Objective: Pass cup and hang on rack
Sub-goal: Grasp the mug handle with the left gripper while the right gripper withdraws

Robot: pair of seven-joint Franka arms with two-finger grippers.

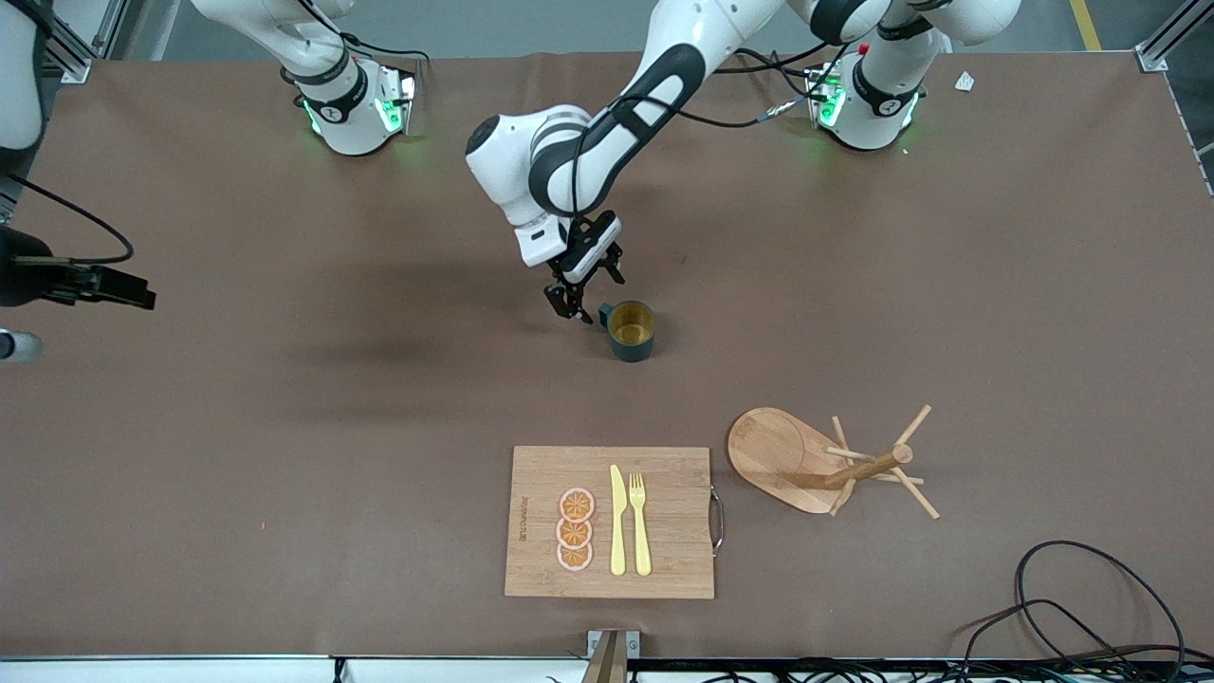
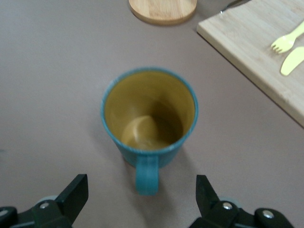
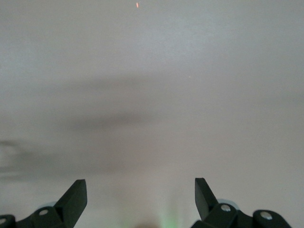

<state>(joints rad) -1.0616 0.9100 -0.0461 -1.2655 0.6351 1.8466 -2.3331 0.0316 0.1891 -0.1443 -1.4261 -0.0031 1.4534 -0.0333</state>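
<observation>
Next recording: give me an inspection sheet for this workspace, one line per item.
Surface: brown table, flat.
Job's things: cup upright on the table, handle toward the left hand; rack standing upright beside the cutting board, toward the left arm's end.
Clutter: cutting board carrying three orange slices, a yellow knife and a yellow fork.
Grippers: left hand open, low beside the cup handle, not gripping. Right hand open over bare table; that arm waits.
Cables: black loops on the table's corner nearest the camera, at the left arm's end.
Surroundings: small white scrap near the left arm's base.
</observation>
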